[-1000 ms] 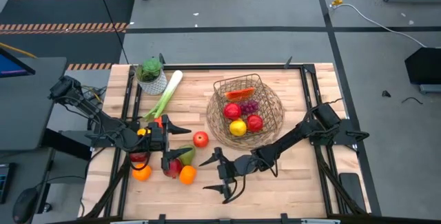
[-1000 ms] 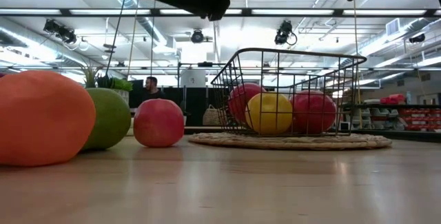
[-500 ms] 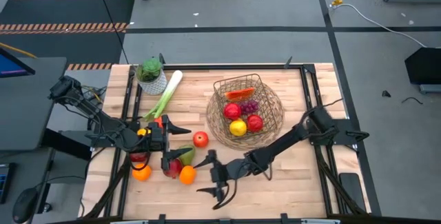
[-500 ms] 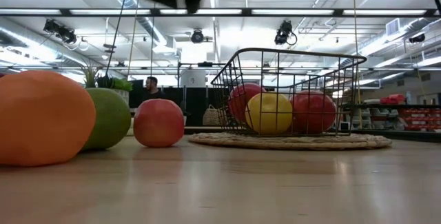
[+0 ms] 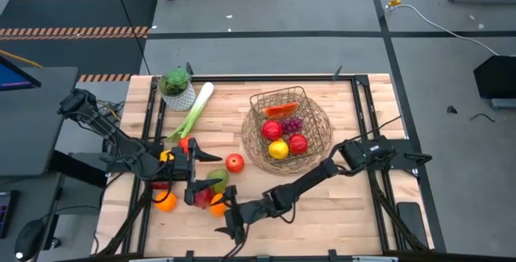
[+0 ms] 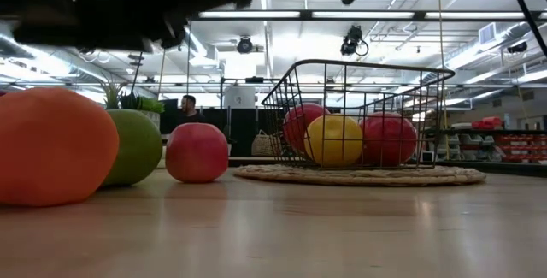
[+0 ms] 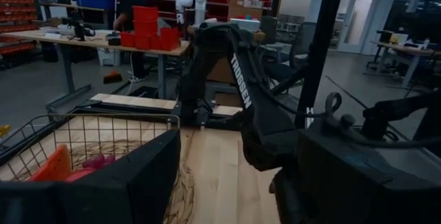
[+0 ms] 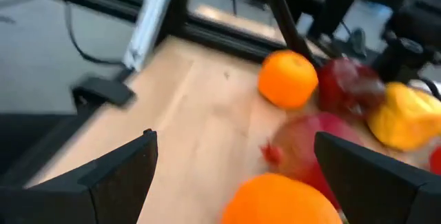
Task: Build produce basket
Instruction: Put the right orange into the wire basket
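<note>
The wire basket point(image 5: 316, 137) on its woven mat holds a watermelon slice, grapes, a lemon and red apples. At the near left lie an orange point(image 5: 218, 206), a dark red apple point(image 5: 201, 197), a green pear point(image 5: 218, 179), another orange point(image 5: 165, 202) and a red apple point(image 5: 235, 163). A leek point(image 5: 193, 109) lies at the far left. My right gripper point(image 5: 226, 220) hangs open over the near orange point(image 8: 282, 200), its fingers to either side of it. My left gripper point(image 5: 205, 172) stays open above the fruit cluster, nothing between its fingers point(image 7: 110, 189).
A leafy plant in a white pot point(image 5: 177, 87) stands at the far left corner beside the leek. Bare wood lies along the near edge and right of the loose fruit. The low view shows the orange point(image 6: 51, 145), pear point(image 6: 137, 145) and apple point(image 6: 197, 151) left of the basket point(image 6: 359, 115).
My right gripper has swung toward the table's left edge and sunk lower, closing in on the near orange, its fingers still wide apart. The fruit and the basket have not moved.
</note>
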Available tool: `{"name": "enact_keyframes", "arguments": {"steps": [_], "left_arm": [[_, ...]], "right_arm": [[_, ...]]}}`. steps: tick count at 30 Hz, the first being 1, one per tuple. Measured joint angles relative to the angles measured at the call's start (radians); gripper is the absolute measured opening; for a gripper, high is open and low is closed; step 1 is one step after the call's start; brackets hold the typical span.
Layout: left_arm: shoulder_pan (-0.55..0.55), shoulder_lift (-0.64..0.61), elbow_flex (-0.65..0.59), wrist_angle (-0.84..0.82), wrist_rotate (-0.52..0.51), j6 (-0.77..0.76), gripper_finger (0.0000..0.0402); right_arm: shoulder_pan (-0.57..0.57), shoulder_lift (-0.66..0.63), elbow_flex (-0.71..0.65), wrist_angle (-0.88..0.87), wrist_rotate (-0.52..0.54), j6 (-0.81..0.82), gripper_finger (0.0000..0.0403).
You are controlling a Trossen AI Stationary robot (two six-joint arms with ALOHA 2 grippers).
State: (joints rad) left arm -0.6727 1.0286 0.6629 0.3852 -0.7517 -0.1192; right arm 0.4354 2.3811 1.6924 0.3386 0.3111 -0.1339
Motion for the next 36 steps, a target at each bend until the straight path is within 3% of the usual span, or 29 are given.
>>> {"name": "enact_keyframes", "arguments": {"steps": [7, 20, 30, 36], "left_arm": [[0.0, 0.0, 0.0, 0.0, 0.0, 0.001, 0.0293], [0.0, 0.0, 0.0, 0.0, 0.0, 0.001, 0.0293], [0.0, 0.0, 0.0, -0.003, 0.0, 0.002, 0.0293], [0.0, 0.0, 0.0, -0.016, 0.0, 0.001, 0.0293]], "right_arm": [[-0.061, 0.009, -0.043, -0.042, -0.032, 0.127, 0.0393], [-0.087, 0.008, -0.129, 0.047, -0.074, 0.161, 0.0385], [-0.045, -0.039, -0.129, 0.029, 0.008, 0.091, 0.0339], [-0.026, -0.182, -0.129, -0.212, 0.176, 0.02, 0.0341]]}}
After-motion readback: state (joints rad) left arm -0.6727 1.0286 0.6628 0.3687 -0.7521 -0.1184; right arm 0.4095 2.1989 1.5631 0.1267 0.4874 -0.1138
